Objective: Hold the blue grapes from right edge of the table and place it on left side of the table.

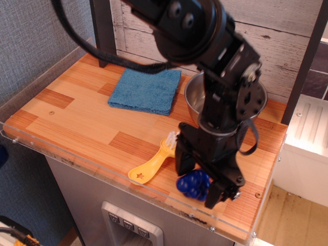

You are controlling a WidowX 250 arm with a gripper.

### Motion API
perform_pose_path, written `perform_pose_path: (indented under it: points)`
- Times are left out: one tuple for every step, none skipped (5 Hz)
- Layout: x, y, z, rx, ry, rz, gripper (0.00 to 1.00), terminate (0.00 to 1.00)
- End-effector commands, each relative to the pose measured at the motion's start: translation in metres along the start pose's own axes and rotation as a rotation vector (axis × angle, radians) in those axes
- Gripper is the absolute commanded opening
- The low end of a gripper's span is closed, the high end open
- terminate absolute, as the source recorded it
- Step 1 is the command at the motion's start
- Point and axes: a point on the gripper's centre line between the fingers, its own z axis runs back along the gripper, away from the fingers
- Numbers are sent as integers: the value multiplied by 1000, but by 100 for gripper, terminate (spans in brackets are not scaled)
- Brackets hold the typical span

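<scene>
The blue grapes (192,183) lie near the front right edge of the striped wooden table (87,118). My black gripper (196,186) has come down over them. One finger (183,163) stands on their left and the other (217,192) on their right, close against the bunch. The jaws look open around the grapes, which still rest on the tabletop. The arm hides part of the bunch.
A yellow brush (152,167) lies just left of the grapes. A steel bowl (259,100) sits behind the arm, partly hidden. A folded blue cloth (146,89) lies at the back middle. A dark post (102,31) stands at the back left. A clear acrylic rim (77,163) runs along the front edge.
</scene>
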Motion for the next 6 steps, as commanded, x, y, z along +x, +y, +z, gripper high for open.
perform_pose_path:
  points:
    - [-5, 1, -4, -9, -14, -4, 0, 0]
    - [-4, 3, 17, -26, -76, -26, 0, 0]
    - [-12, 33, 65, -26, -246, 34, 0, 0]
    - [-36, 80, 112, 38, -312, 271, 0, 0]
    - [-62, 120, 111, 54, -224, 516, 0, 0]
    - [-95, 154, 77, 37, -138, 713, 0, 0]
